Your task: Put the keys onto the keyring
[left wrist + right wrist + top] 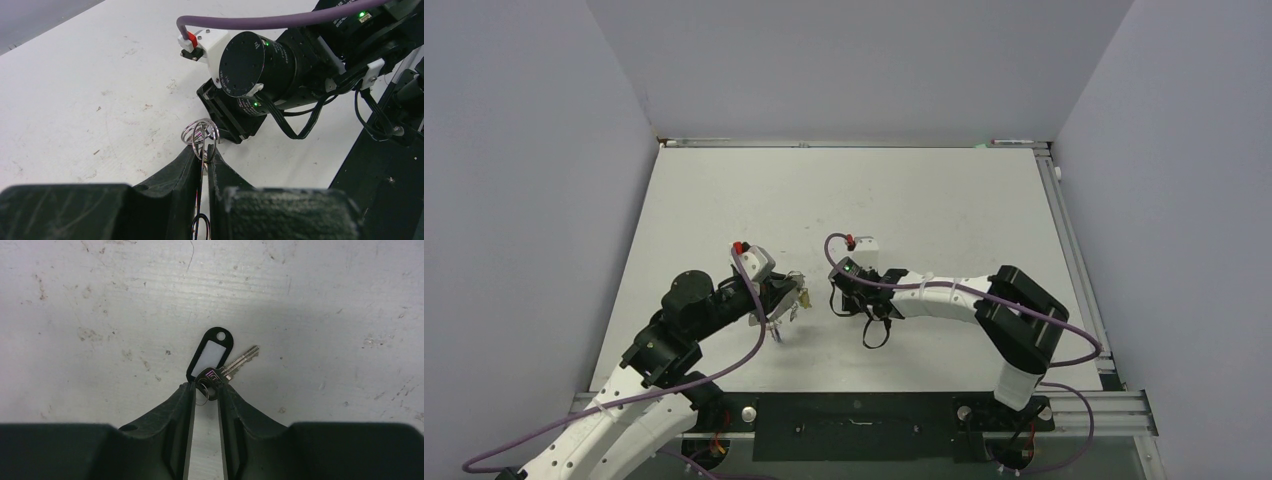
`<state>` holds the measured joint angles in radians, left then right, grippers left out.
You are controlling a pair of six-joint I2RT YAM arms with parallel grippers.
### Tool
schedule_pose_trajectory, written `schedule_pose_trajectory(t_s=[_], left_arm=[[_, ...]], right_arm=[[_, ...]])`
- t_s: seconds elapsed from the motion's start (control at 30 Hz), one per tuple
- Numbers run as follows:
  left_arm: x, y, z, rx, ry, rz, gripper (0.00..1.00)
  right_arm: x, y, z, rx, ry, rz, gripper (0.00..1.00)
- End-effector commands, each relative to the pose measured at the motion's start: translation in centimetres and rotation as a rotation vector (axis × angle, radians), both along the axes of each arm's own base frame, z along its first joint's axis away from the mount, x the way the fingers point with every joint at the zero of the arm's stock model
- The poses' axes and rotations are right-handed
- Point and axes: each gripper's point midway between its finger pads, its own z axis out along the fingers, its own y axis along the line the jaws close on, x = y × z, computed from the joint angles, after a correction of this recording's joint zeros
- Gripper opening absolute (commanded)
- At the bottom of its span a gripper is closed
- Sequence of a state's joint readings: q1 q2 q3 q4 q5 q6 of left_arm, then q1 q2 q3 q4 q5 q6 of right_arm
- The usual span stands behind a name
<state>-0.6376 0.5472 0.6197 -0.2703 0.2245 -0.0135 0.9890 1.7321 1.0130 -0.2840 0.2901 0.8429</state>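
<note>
My left gripper is shut on a thin grey wire, the keyring, which runs up between its pads. A small bunch of silvery split rings sticks out above the fingertips. In the top view the left gripper is held above the table, with a bunch of keys hanging below it. My right gripper is closing on the dark head of a silvery key that lies on the table. A black oval tag with a white window is attached to the key. The right gripper sits just right of the left one.
The right arm's wrist and cables fill the space just beyond the left fingertips. A white table with grey walls on three sides stretches behind both grippers. A black base plate lies at the near edge.
</note>
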Motion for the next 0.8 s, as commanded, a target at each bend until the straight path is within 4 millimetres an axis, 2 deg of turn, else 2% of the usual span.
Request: schedule_pose_trajectory(t_s=[0.0, 0.43, 0.53, 0.57, 0.67, 0.77], left_arm=[[0.3, 0.0, 2.1, -0.038, -0.065, 0.005, 0.00], [0.4, -0.1, 1.9, -0.031, -0.057, 0.006, 0.00], [0.4, -0.1, 1.8, -0.029, -0.054, 0.005, 0.00], [0.4, -0.1, 1.8, -0.029, -0.052, 0.005, 0.00], [0.4, -0.1, 1.7, -0.028, -0.051, 0.003, 0.00], [0.5, -0.1, 1.7, -0.028, -0.051, 0.005, 0.00]], right_arm=[[0.1, 0.6, -0.2, 0.040, -0.004, -0.017, 0.24], [-0.3, -0.1, -2.3, -0.002, 0.023, -0.024, 0.17], [-0.3, -0.1, -2.4, -0.005, 0.022, -0.021, 0.13], [-0.3, -0.1, -2.5, -0.007, 0.022, -0.017, 0.08], [-0.2, 0.1, -2.1, -0.006, 0.011, 0.011, 0.05], [0.1, 0.3, -0.6, -0.022, -0.015, 0.066, 0.05]])
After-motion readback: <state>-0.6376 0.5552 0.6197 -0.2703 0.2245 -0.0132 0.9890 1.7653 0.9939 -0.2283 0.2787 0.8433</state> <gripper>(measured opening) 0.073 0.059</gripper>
